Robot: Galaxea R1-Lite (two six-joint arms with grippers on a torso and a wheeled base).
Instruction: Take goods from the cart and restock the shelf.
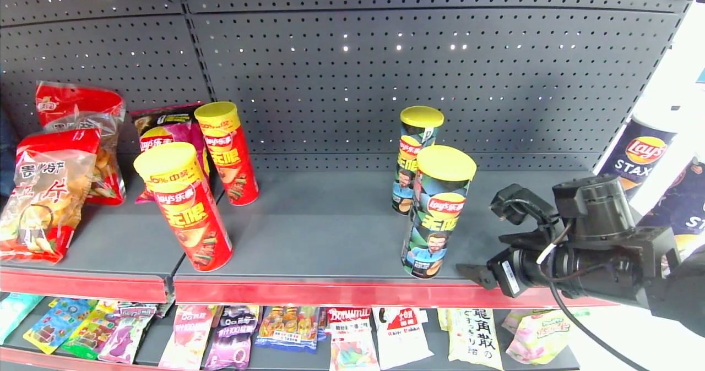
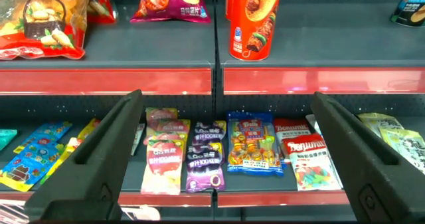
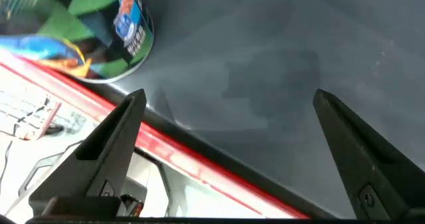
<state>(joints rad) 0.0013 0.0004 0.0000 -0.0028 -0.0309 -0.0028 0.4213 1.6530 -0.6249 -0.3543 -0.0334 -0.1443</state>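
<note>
Head view takes in the whole grey shelf. Two red snack bags sit at the far left, then two red cans, and over to the right the front dark can stands upright at the red lip, with the back dark can just behind it. Right wrist view comes in closer: the right gripper is over the shelf's front edge, fingers spread wide with nothing between them, the front dark can's base just beside one finger. Left wrist view drops lower: the left gripper is released and empty, facing the lower shelf, where small packets lie in a row
</note>
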